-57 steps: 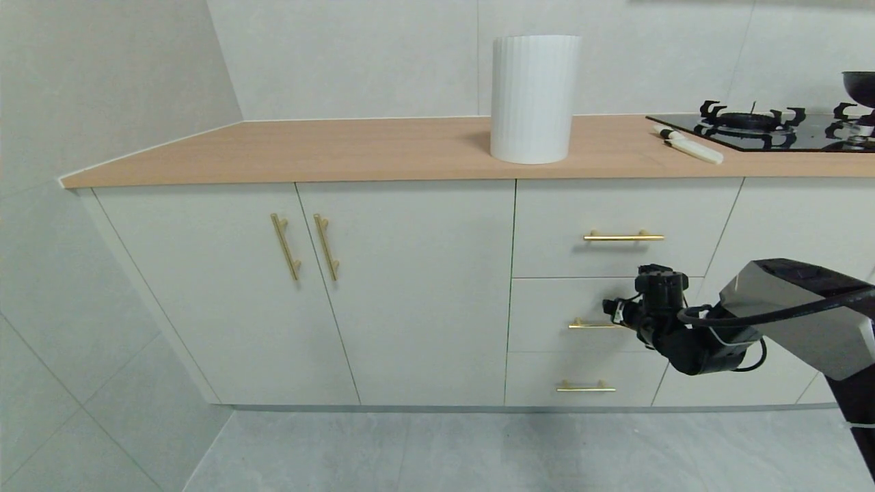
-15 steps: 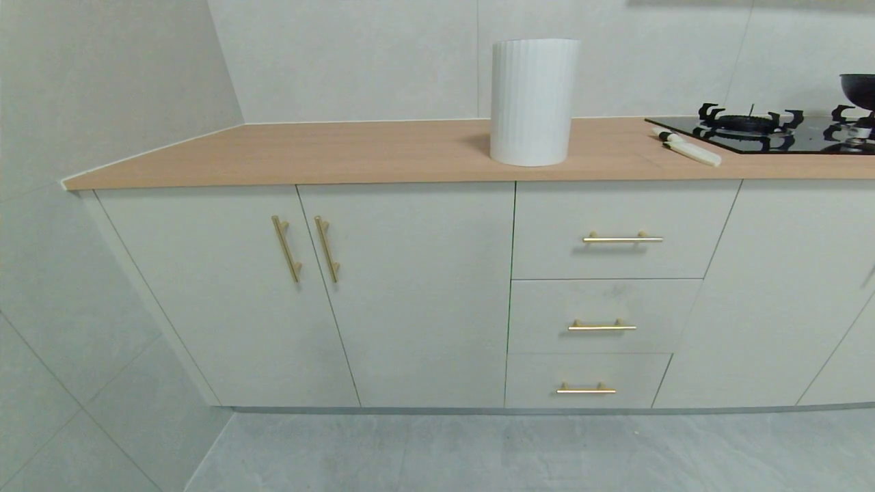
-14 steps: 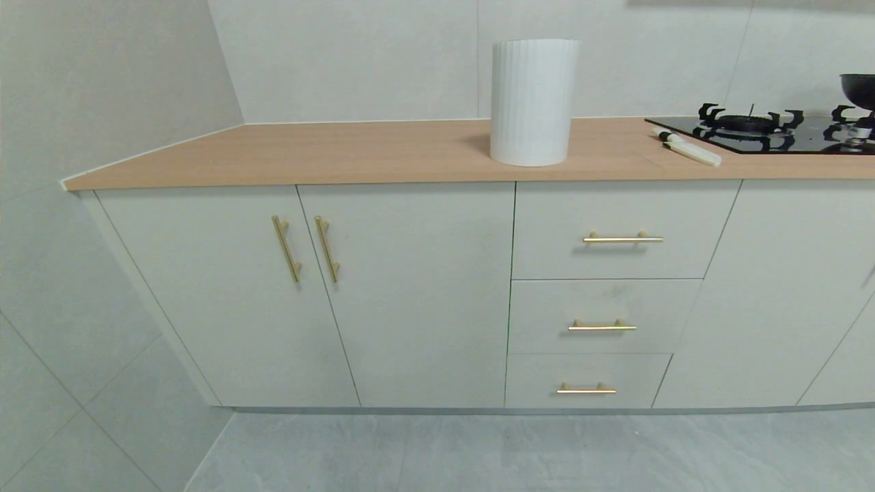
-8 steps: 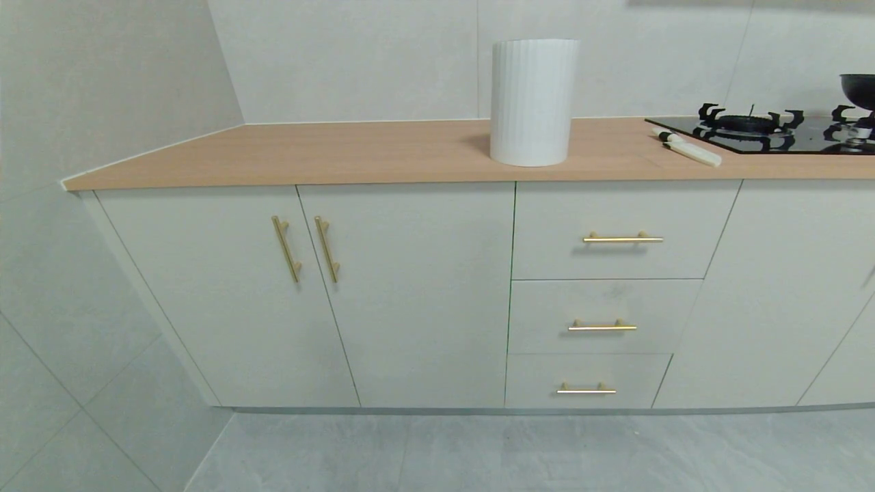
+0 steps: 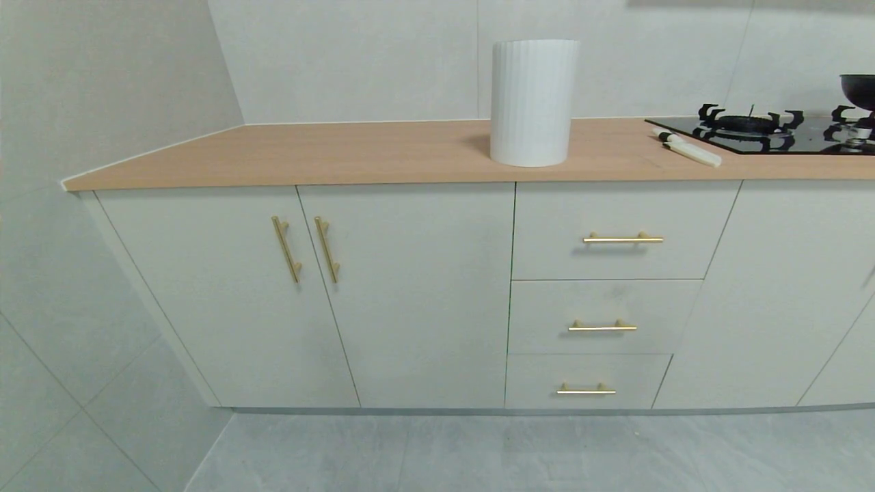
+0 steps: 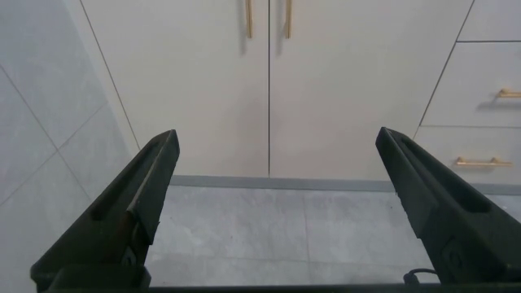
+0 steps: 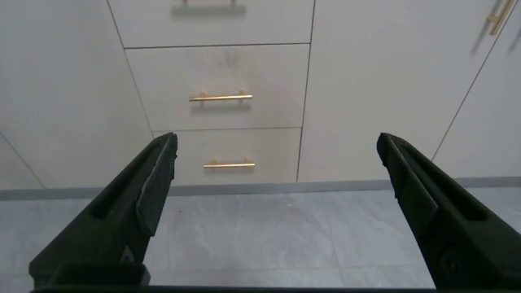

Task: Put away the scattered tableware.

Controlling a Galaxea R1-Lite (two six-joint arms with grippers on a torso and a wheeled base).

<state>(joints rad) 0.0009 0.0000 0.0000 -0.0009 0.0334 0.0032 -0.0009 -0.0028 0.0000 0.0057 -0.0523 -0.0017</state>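
I was looking into a home kitchen: a wood-topped counter (image 5: 328, 154) ran along a tiled wall (image 5: 355, 55). Beneath it were pale cabinet doors (image 5: 410, 294) and a stack of three drawers (image 5: 608, 301), all with slim brass handles (image 5: 622, 239). At the right end a black gas hob (image 5: 752, 133) was set into the counter — a dark pan (image 5: 860, 85) on it — and grey tiles covered the floor (image 5: 478, 451).

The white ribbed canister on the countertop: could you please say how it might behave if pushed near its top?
The white ribbed canister stands upright and is taller than it is wide, so a high push could tip it. Pushed low, it would likely slide on the flat wooden countertop. Its matte white finish suggests ceramic, so it is possibly heavy and breakable.
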